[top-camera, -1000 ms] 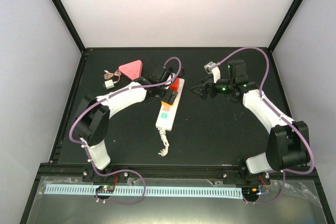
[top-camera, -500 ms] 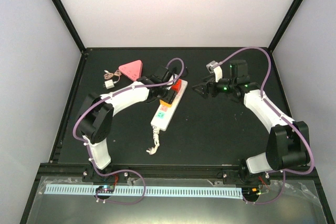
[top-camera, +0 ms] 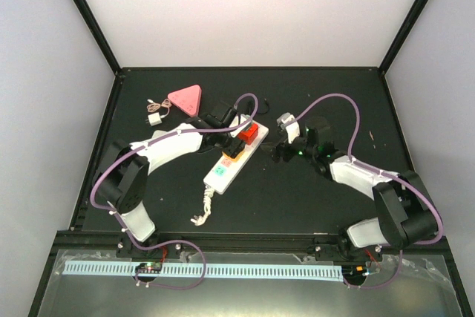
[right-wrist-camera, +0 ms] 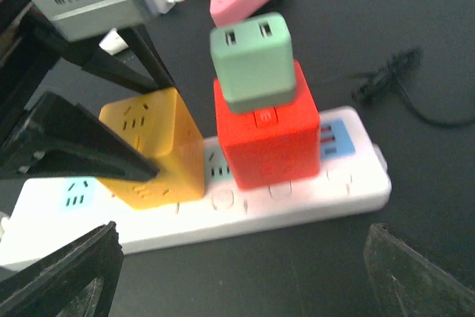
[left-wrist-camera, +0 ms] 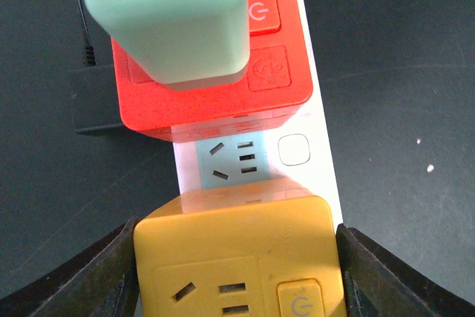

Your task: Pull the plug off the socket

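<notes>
Left end effector [left-wrist-camera: 236,265] has its two black fingers pressed against opposite flanks of a yellow plastic cube adapter [right-wrist-camera: 157,146], so it reads as clamped on it. Right end effector [right-wrist-camera: 241,254] hangs just beside the socket with its jaws wide apart, holding nothing.

A black matte surface [top-camera: 319,198] carries everything. Near its middle lies the socket [top-camera: 221,174], a long narrow white plastic power strip with pastel outlet faces. A red plastic cube adapter [right-wrist-camera: 269,139] stands plugged into its far half. The yellow cube stands next along, not touching the red one, with one bare blue outlet between them. Smallest, a mint-green boxy plug [right-wrist-camera: 252,61] sits on top of the red cube.

Judging by the right end effector's aim, the plug to come off is at the red cube. The main risk is that the socket, held only by way of the yellow cube, rises with the plug when it is pulled, carrying the yellow cube along. A pull off the vertical could bind the pins, and the smooth plastic flanks could slip through the fingers. The yellow cube is near enough to be knocked.

The socket's long axis runs diagonally in the top view. Its cord end lies toward the left arm's base and its red-cube end toward the far right. The outlet faces point up, so the pull should go straight up.
</notes>
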